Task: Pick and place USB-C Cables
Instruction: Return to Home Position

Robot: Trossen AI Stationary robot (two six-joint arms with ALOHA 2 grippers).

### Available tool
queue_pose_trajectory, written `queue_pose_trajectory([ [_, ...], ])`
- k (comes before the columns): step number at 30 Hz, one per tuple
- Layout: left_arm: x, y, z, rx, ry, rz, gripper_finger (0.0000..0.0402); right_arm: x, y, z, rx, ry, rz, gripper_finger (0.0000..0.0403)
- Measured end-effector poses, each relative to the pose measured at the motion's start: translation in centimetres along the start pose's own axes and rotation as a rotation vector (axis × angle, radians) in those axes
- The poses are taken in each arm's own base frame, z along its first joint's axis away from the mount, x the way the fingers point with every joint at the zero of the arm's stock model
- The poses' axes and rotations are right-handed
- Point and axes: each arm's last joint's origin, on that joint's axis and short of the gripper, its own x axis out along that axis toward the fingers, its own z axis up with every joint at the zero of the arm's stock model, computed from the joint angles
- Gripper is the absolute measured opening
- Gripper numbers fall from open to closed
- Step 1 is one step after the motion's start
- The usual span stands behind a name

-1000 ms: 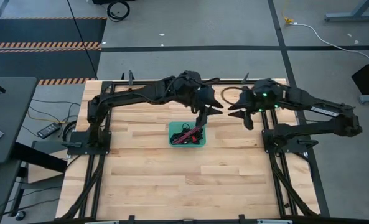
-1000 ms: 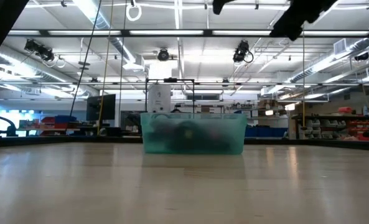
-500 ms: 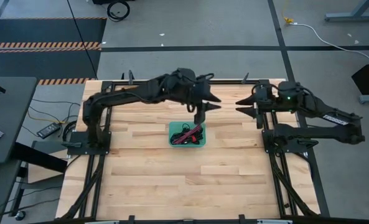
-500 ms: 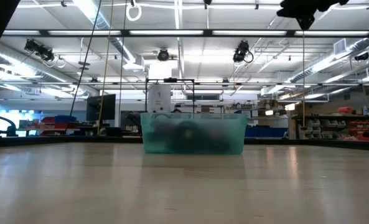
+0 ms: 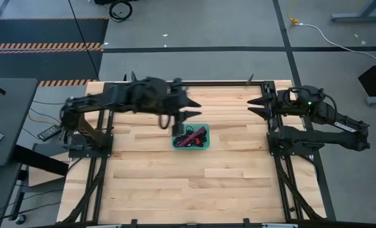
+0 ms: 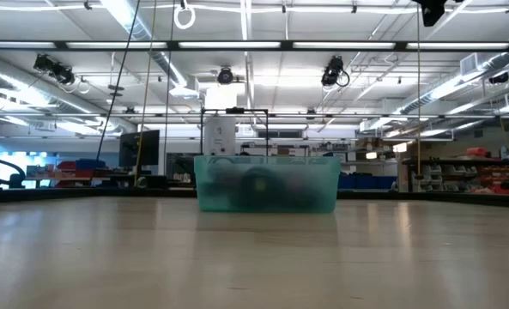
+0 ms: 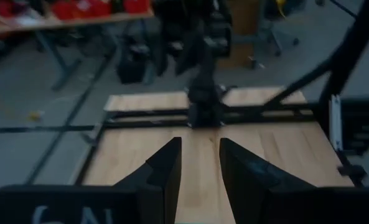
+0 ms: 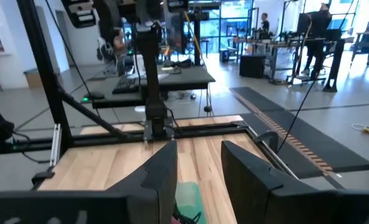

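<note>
Well, with the coiled black and red-tied USB-C cables (image 5: 191, 137) in the small teal plastic tray (image 5: 191, 149) on the pale wooden counter (image 5: 149, 183), the empty, parted left claw (image 5: 191, 109) beside it should retreat high over the rim; the right claw (image 5: 253, 106), also parted, waits well apart.

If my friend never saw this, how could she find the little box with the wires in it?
Look down on the big wooden table from above. Near its middle sits a small teal tray. It is the only brightly coloured thing on the wood, and it holds a tangle of black and red cables.
</note>
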Motion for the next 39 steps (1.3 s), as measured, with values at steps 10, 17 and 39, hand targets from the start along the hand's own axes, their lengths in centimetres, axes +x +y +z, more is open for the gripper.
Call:
queue_pose_trajectory([
  [10, -10.8, -0.7, 0.0, 0.028, 0.043, 0.084, 0.0116, -0.4, 0.2, 0.2, 0.043, -0.029, 0.032, 0.0130],
  [17, -11.9, -1.5, -4.4, 0.042, 0.055, 0.043, 0.0116, -0.4, 0.2, 0.3, 0.055, -0.037, 0.034, 0.0130],
  [39, -11.3, 0.1, -28.5, -0.207, -0.411, 0.063, 0.0116, 1.5, -0.3, -3.0, 0.064, 0.108, 0.028, 0.0130],
])
